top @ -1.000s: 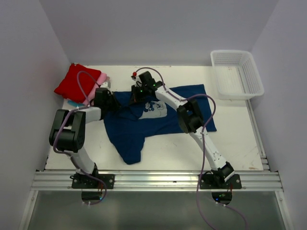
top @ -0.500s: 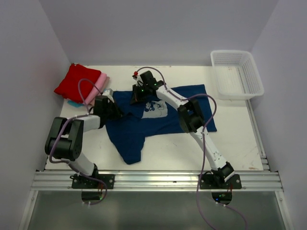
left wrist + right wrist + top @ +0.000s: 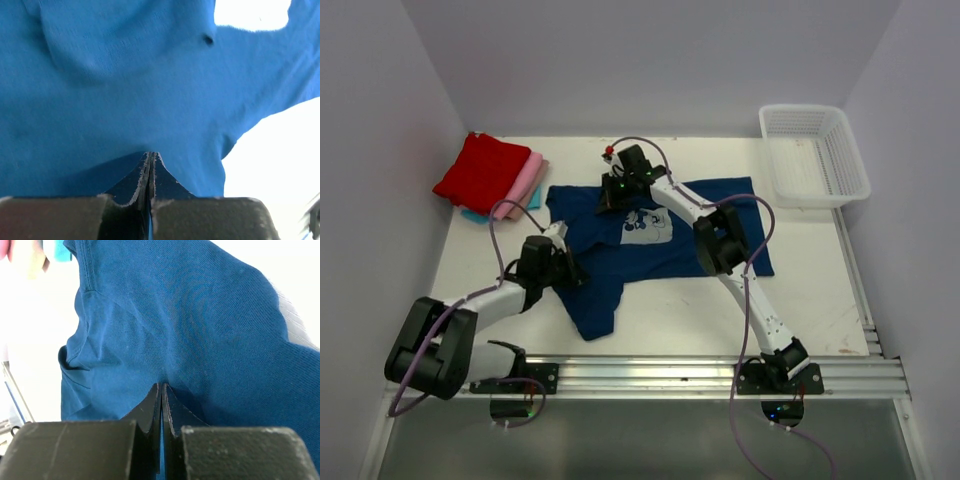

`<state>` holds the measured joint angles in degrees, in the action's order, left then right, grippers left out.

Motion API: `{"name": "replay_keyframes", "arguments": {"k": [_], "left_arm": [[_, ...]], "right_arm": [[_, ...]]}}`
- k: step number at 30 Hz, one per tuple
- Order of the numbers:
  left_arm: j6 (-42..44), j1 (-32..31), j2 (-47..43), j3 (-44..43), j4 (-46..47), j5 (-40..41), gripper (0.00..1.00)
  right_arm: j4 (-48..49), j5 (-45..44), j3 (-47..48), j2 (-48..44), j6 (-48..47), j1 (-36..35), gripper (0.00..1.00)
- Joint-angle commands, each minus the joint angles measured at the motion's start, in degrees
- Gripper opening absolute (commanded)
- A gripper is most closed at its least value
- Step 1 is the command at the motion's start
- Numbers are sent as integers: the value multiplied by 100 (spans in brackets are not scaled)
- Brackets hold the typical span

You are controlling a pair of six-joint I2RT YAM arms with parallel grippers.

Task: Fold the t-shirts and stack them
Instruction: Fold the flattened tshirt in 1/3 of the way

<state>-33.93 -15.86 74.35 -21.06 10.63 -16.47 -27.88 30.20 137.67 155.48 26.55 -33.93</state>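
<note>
The navy blue t-shirt point(image 3: 665, 255) lies spread on the table's middle, its pale chest print point(image 3: 645, 225) facing up. My left gripper point(image 3: 570, 273) is shut and empty just over the shirt's left part, and blue cloth point(image 3: 125, 90) fills the left wrist view beyond the closed tips point(image 3: 151, 155). My right gripper point(image 3: 609, 198) is shut on the cloth near the shirt's far edge, by the print; in the right wrist view the tips point(image 3: 161, 386) pinch a fold of navy cloth point(image 3: 200, 315). A folded red tee point(image 3: 480, 168) sits on a pink one point(image 3: 527, 180) and a teal one point(image 3: 473, 215) at far left.
A white mesh basket point(image 3: 815, 155) stands at the far right corner. The white table point(image 3: 800, 280) ends at a metal rail point(image 3: 650, 375) along the near edge, where both arm bases are bolted. Walls close in left, right and behind.
My left gripper has pulled back toward the near edge and slightly right, passing over the shirt's left side away from the folded stack. The right gripper has stayed almost in place.
</note>
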Motion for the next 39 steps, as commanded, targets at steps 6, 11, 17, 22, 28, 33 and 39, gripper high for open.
{"name": "replay_keyframes", "arguments": {"k": [6,11,17,22,28,33,39], "left_arm": [[140,-75,-1721,-775,-1001,1108,0],[519,29,-751,-1839,-581,1911,0],[686,381,1210,-2727,228,1191,0],[721,478,2039,-3158,685,909,0],[616,487,2760,-3352,1107,548,0],[598,496,3164,-3483,1125,609,0],[616,496,3376,-3721,493,1136,0]], "right_arm": [[-701,-400,-144,97,-255,159,0],[-763,-357,-196,9,-334,159,0],[-842,-435,-460,-298,-518,150,0],[-921,-462,-539,-396,-624,150,0],[-965,-444,-355,-317,-633,159,0],[-764,-208,-275,-369,-633,159,0],[778,-250,-1851,-1650,-572,159,42]]}}
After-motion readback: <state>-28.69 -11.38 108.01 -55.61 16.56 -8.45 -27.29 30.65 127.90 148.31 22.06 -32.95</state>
